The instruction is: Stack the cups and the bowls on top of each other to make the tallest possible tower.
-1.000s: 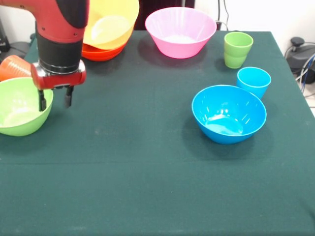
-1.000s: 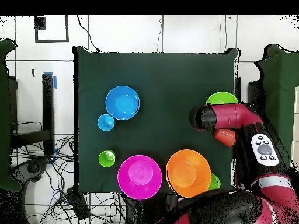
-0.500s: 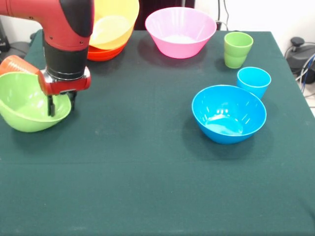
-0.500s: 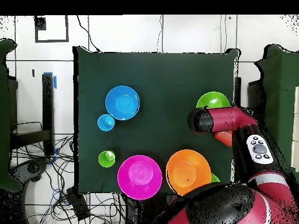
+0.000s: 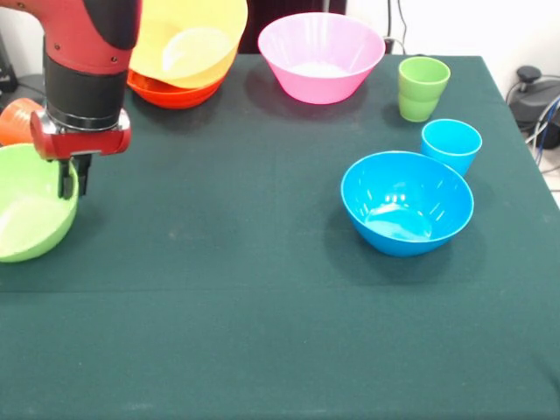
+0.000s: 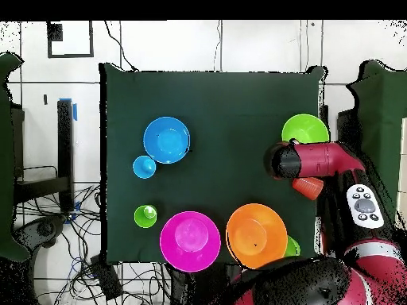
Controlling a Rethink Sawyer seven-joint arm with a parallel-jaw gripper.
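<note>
Little of the tower exists so far, judging from how things lie: the only stacking in sight is the large yellow bowl [image 5: 188,39] nested in the red-orange bowl [image 5: 166,92] at the back of the worktop [image 5: 262,289]. Everything else stands singly. The pink bowl [image 5: 320,56] sits beside that pair, the lime green cup [image 5: 423,87] and the light blue cup [image 5: 451,145] stand upright near the right edge, and the blue bowl [image 5: 407,202] rests just beside the light blue cup. At the left edge the lime green bowl [image 5: 31,206] sits with the orange cup [image 5: 17,121] close behind it. The gripper [image 5: 69,179] hangs at that bowl's near rim with its fingers drawn close together; they pinch the rim. In the overhead view a small green rim [image 6: 292,246] peeks out beside the yellow bowl. Most pieces remain to be gathered, and the orange cup crowds the space behind the green bowl.
</note>
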